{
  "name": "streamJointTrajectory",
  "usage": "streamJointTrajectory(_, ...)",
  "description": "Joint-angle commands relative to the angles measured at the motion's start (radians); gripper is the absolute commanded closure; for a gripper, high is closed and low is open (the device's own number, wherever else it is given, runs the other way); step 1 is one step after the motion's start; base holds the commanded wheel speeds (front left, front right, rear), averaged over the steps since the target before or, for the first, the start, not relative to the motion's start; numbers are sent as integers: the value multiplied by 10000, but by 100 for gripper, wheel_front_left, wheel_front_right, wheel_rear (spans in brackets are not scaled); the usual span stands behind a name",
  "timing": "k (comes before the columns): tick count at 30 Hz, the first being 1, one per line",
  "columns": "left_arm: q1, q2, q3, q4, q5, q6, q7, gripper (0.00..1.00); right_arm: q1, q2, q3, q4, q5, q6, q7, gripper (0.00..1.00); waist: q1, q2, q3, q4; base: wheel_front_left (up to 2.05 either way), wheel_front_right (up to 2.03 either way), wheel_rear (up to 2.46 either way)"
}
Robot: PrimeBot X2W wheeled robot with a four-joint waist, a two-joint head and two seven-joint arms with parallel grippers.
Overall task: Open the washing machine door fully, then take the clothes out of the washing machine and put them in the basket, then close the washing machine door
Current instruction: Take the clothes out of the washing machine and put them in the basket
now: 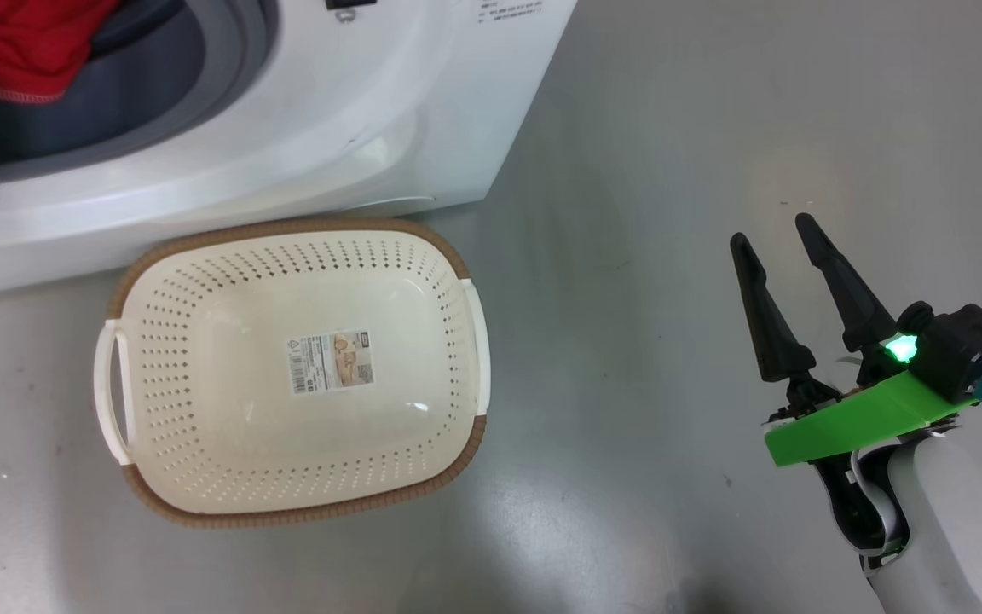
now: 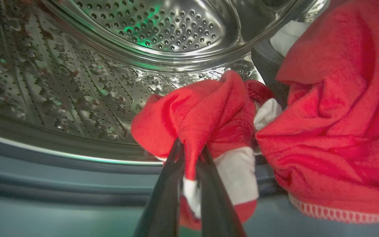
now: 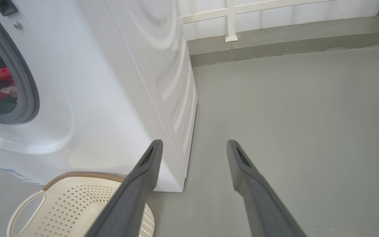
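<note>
At far left, my left end effector (image 2: 191, 146) is pinched tight on a fold of the red-and-white clothes (image 2: 324, 115), which are heaped at the mouth of the washing machine (image 1: 329, 102), before its steel drum (image 2: 163, 29). The basket (image 1: 303, 232) sits on the grey floor (image 1: 670, 170) just before the machine. At right, my right end effector (image 1: 771, 229) hovers spread wide, holding nothing.

Laundry area, washing machine (image 1: 329, 128), grey floor (image 1: 670, 170)
</note>
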Motion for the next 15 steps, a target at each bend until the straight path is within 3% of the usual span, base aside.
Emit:
streamJointTrajectory(1,219,530,316,-308,-295,-7,-300,100,97,-36,158,-141,56,35,-63,0,0,-1,-129,41,0,0,0)
streamJointTrajectory(11,1166,350,778,-1269,-1082,-196,-709,100,298,-65,98,-68,31,35,-63,0,0,-1,-674,317,0,0,0)
streamJointTrajectory(15,1893,275,1033,-2466,-1428,-241,-719,100,353,-69,139,-38,28,35,-63,0,0,-1,-953,447,0,0,0)
